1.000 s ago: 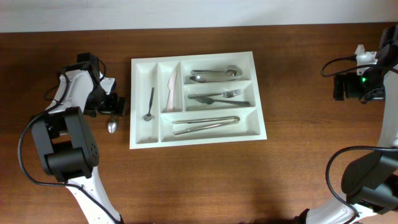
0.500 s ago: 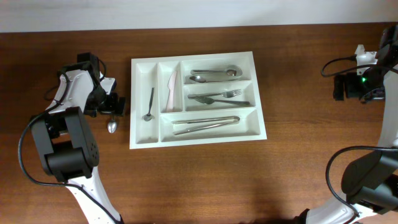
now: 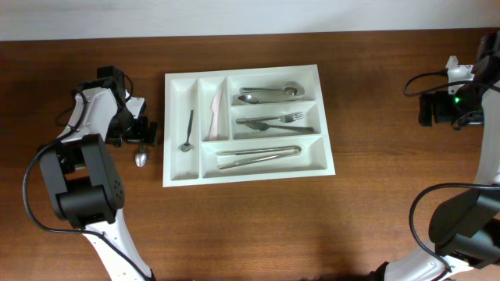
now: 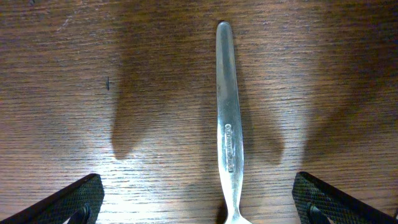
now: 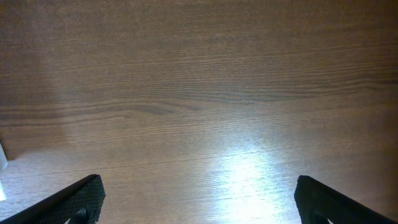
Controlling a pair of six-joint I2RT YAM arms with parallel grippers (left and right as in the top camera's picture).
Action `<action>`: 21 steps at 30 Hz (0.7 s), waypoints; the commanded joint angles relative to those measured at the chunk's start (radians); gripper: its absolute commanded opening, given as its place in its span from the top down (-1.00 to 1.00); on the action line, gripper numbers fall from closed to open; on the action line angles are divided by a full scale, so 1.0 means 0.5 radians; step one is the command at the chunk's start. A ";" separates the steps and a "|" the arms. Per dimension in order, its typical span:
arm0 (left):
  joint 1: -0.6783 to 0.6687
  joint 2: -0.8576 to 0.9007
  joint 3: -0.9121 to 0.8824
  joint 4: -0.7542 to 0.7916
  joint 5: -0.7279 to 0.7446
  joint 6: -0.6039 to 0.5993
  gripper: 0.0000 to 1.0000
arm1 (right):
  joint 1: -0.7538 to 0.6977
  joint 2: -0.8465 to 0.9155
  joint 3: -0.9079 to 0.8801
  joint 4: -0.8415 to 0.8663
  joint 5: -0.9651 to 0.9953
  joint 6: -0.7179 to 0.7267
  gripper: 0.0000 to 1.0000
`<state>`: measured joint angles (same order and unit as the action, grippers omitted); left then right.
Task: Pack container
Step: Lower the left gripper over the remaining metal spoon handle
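The white cutlery tray (image 3: pixel 324 117) lies at the table's middle, holding a small spoon (image 3: pixel 187 133), a white knife (image 3: pixel 215 111), spoons (image 3: pixel 269 94), forks (image 3: pixel 275 122) and tongs (image 3: pixel 258 154). A metal spoon (image 3: pixel 141 158) lies on the table left of the tray; its handle (image 4: pixel 229 118) runs between my left fingers. My left gripper (image 4: pixel 199 202) is open, low over this spoon, one finger (image 4: pixel 68 202) on each side and apart from it. It also shows in the overhead view (image 3: pixel 141 134). My right gripper (image 5: pixel 199 199) is open and empty over bare wood at the far right (image 3: pixel 426 109).
The wooden table's far edge meets a white wall (image 3: pixel 234 16). Cables run by both arm bases (image 3: pixel 418 78). A sliver of something white (image 5: pixel 2 155) shows at the left edge of the right wrist view.
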<state>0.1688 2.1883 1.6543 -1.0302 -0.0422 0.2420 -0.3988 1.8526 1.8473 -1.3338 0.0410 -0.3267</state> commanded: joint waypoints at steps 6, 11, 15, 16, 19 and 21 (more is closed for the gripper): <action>0.008 0.011 -0.058 0.023 -0.015 -0.019 -0.99 | -0.002 0.003 -0.005 -0.001 0.017 -0.012 -0.97; 0.008 0.011 -0.061 0.026 -0.015 -0.019 -0.99 | -0.002 0.003 -0.005 -0.001 0.017 -0.012 -0.97; 0.008 0.011 -0.061 0.026 -0.014 -0.019 -0.99 | -0.002 0.003 -0.005 0.000 0.017 -0.012 -0.97; 0.008 0.011 -0.061 0.025 -0.014 -0.019 -0.99 | -0.002 0.003 -0.005 -0.001 0.018 -0.012 -0.97; 0.008 0.011 -0.063 0.022 -0.014 -0.020 -0.99 | -0.002 0.003 -0.005 -0.001 0.017 -0.012 -0.97; 0.008 0.011 -0.065 0.012 -0.014 -0.020 -0.99 | -0.002 0.003 -0.005 0.000 0.017 -0.012 -0.97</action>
<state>0.1688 2.1883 1.6341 -1.0203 -0.0422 0.2417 -0.3988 1.8526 1.8473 -1.3338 0.0414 -0.3264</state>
